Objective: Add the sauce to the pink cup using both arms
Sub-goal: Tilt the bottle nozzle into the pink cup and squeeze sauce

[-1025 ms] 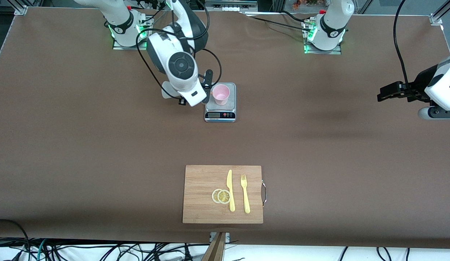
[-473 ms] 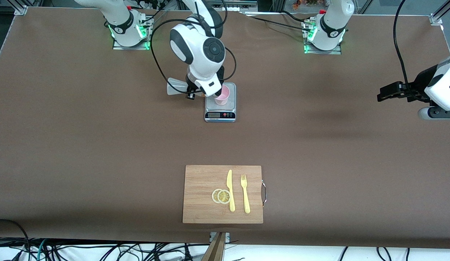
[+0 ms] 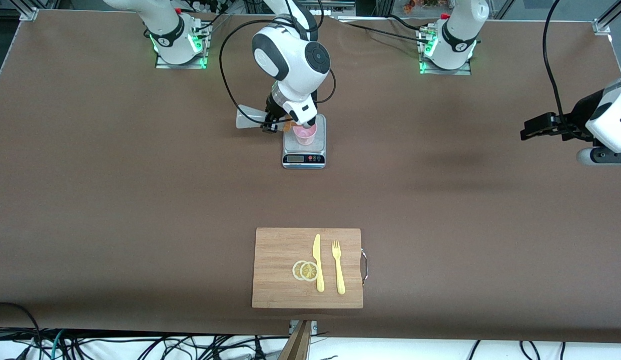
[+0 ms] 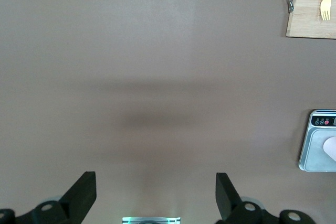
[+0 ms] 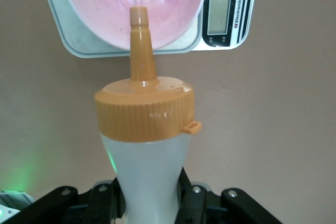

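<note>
Front view: we see right gripper [image 3: 277, 120], clamped on the sauce [image 3: 252, 119], now swung over pink cup [image 3: 304, 134]; left gripper [image 3: 533, 127] waits, jaws apart.

The one thing I can read is on the scale [image 5: 223, 11]: "Electronic Scale" printed sideways in small dark letters beside its grey display [image 5: 219, 6]. The display's digits cannot be read, and the scale's buttons are too small to read.
</note>
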Motion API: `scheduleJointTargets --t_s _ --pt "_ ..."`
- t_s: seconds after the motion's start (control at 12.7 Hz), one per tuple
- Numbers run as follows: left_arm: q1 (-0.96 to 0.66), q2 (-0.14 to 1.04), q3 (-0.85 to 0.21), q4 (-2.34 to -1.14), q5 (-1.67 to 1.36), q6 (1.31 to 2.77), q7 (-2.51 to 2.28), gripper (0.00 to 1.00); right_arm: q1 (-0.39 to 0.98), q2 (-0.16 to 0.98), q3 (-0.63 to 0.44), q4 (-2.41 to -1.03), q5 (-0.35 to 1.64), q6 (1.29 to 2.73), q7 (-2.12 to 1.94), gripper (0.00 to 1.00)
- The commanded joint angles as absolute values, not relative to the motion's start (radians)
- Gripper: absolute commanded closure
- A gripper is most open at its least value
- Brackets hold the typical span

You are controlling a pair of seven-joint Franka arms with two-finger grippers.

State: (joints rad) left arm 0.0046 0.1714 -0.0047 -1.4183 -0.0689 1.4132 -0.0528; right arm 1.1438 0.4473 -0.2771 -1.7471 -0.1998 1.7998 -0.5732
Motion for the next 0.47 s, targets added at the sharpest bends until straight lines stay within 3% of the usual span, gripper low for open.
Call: scheduleJointTargets --t_s 0.0,0.39 --pt "0.011 0.175 -0.011 -1.405 -0.054 1.399 -0.032 0.0 1.164 0.439 -0.287 -1.726 -0.241 1.76 -0.557 0.8" --pt "0.011 0.175 -0.011 -1.404 -0.054 1.399 -0.032 0.0 1.169 0.437 -0.287 -1.723 -0.251 1.749 -0.557 0.8"
